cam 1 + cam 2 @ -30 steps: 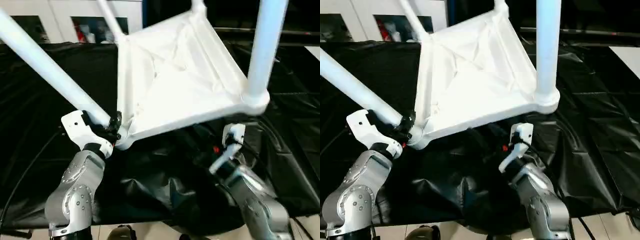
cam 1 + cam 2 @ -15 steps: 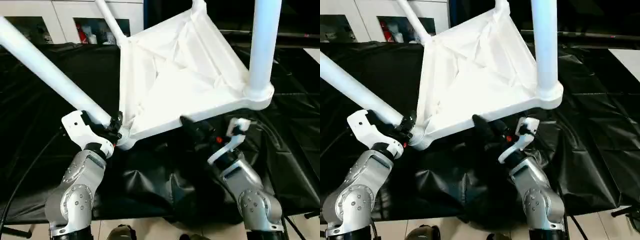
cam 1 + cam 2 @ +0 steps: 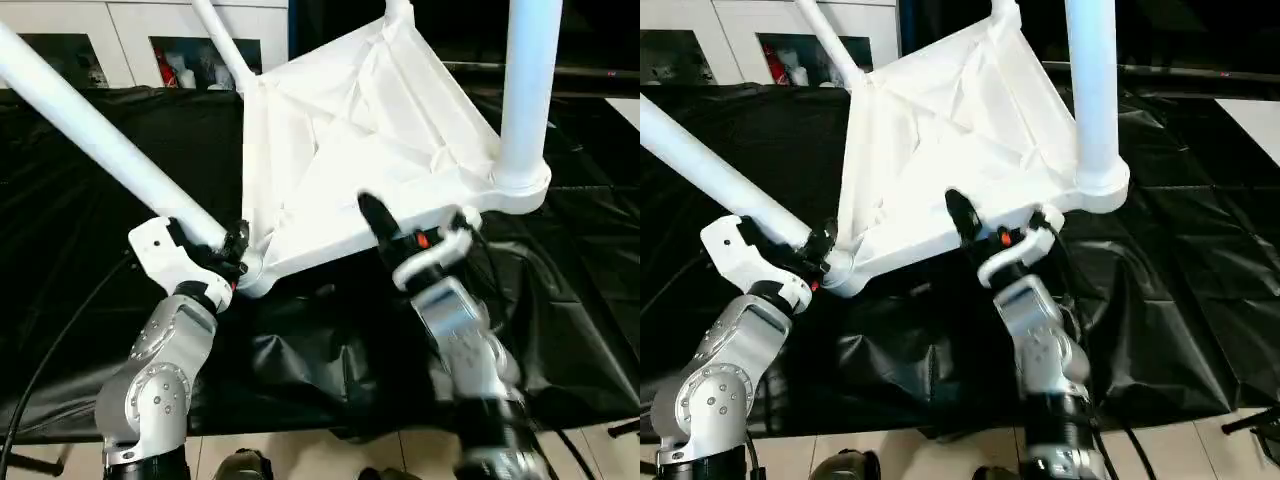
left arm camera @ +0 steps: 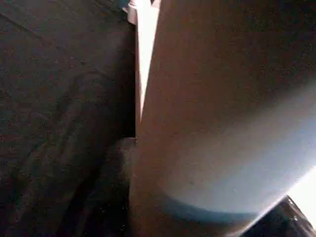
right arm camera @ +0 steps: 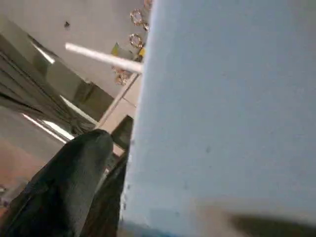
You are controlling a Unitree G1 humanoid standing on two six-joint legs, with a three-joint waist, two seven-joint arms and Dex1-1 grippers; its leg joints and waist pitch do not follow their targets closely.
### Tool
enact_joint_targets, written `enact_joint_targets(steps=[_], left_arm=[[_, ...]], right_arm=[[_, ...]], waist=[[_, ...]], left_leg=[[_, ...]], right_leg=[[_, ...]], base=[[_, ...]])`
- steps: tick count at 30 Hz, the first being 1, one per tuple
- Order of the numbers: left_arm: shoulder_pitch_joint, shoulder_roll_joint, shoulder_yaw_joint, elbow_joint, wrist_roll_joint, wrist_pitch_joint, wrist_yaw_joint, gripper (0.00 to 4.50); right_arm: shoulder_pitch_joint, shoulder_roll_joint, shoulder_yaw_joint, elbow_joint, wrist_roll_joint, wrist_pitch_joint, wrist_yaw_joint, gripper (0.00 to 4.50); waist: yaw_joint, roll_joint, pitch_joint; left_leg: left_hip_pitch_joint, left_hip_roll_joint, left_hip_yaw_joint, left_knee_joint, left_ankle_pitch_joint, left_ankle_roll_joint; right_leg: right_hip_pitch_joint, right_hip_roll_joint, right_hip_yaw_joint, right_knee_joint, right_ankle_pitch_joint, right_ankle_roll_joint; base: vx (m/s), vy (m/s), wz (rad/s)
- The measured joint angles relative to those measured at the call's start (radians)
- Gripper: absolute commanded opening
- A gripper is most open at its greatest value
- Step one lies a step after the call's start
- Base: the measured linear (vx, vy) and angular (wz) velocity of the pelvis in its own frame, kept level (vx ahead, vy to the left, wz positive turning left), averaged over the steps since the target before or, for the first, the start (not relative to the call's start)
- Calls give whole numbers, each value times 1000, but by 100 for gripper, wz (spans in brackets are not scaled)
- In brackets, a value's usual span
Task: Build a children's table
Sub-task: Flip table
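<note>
Four legs: all seated in the corner sockets of the table (image 3: pixel 350 150), which lies upside down, tilted, mid-surface (image 3: pixel 80 300).
Left jaws (image 3: pixel 232 250): clamped on the near-left leg (image 3: pixel 100 140).
Right jaws (image 3: pixel 415 225): spread wide at the near edge.
Left to do: probably turning it upright.

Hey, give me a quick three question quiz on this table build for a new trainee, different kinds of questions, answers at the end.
1. True or false: the children's table lies with its ribbed underside facing up and its legs pointing upward.
2. Multiple choice: the left gripper is closed on A) the leg at the near left corner socket, B) the black cloth, C) nothing.
3. Fill in: the right gripper, jaws wide open, sits at the near ____ of the tabletop, beside the near right leg.

Key: 1 true; 2 A; 3 edge.
</note>
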Motion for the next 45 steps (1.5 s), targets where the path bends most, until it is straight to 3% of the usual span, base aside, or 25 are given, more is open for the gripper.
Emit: enact_joint_targets(steps=[3, 16, 21, 23, 38, 40, 45], left_arm=[[-1, 0, -6, 0, 0, -1, 3, 224], [-1, 1, -29, 0, 9, -9, 4, 224], [-1, 2, -39, -2, 10, -11, 4, 224], [-1, 3, -39, -2, 11, -12, 4, 224], [3, 6, -74, 16, 49, -42, 4, 224], [3, 6, -77, 22, 52, -51, 4, 280], [5, 6, -62, 18, -37, -15, -20, 312]], right_arm=[[-25, 0, -20, 27, 14, 1, 0, 450], [-59, -6, -46, 102, 36, 7, 21, 327], [-69, -10, -52, 123, 36, 8, 22, 312], [-76, -10, -54, 134, 35, 5, 22, 276], [-81, -15, -71, 153, 26, 2, -21, 217], [-84, -15, -72, 153, 26, 2, -28, 214], [-85, -26, -93, 156, 25, 1, -46, 209]], waist=[[-2, -1, 1], [-3, -1, 1], [-3, -1, 1], [-5, -1, 1], [-3, 1, 2], [-3, 1, 2], [2, 2, 3]], left_leg=[[0, 0, 0, 0, 0, 0], [-1, 0, 1, -1, 0, 0], [-1, 0, 1, -1, 0, 0], [-1, 0, 1, -1, 0, 0], [-2, 0, 2, -2, 0, 0], [-2, 0, 2, -2, 0, 0], [-5, 0, 3, -1, 0, 0]], right_leg=[[-1, 0, 0, 0, 0, 0], [-2, 0, 0, -1, 0, 1], [-2, 0, 1, -1, 0, 1], [-2, 0, 1, -1, 0, 1], [-3, 0, 1, -2, 0, 1], [-3, 0, 1, -2, 0, 1], [-5, 0, 1, -2, 0, 1]], base=[[0, 0, 0], [0, 0, 0], [0, 0, 0], [0, 0, 0], [0, 0, 0], [0, 0, 0], [0, 0, 0]])
